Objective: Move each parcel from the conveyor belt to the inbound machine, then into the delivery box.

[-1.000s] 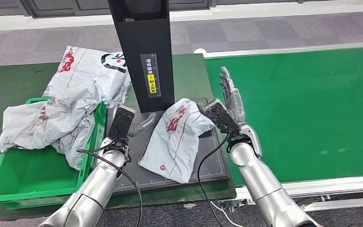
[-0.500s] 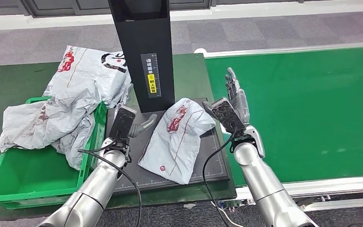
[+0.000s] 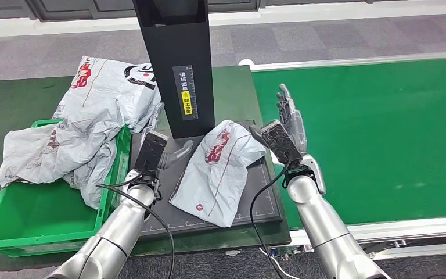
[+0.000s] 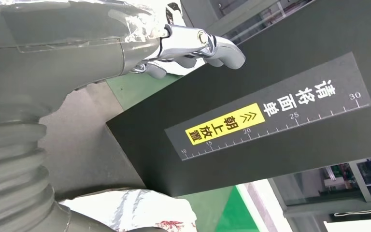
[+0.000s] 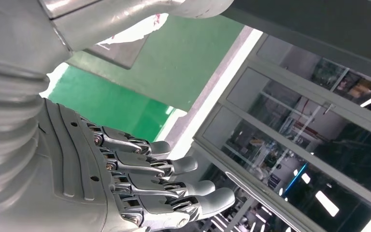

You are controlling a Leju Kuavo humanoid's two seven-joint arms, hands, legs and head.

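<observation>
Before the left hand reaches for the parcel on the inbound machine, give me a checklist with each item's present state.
1. Parcel lies on the inbound machine's black platform: ok, though one corner hangs over the front edge.
2. Left hand holds nothing: ok, fingers apart, beside the parcel.
3. Right hand is off the parcel: ok, open, raised at the platform's belt-side edge.
4. Room in the green delivery box: ok near the front, where bare floor shows; grey parcels drape over its far end.
5. Cables stay off the parcel: ok, though the right arm's cable crosses the platform right beside it.
6. Conveyor belt carries the next parcel: not ok, none on the stretch shown.
</observation>
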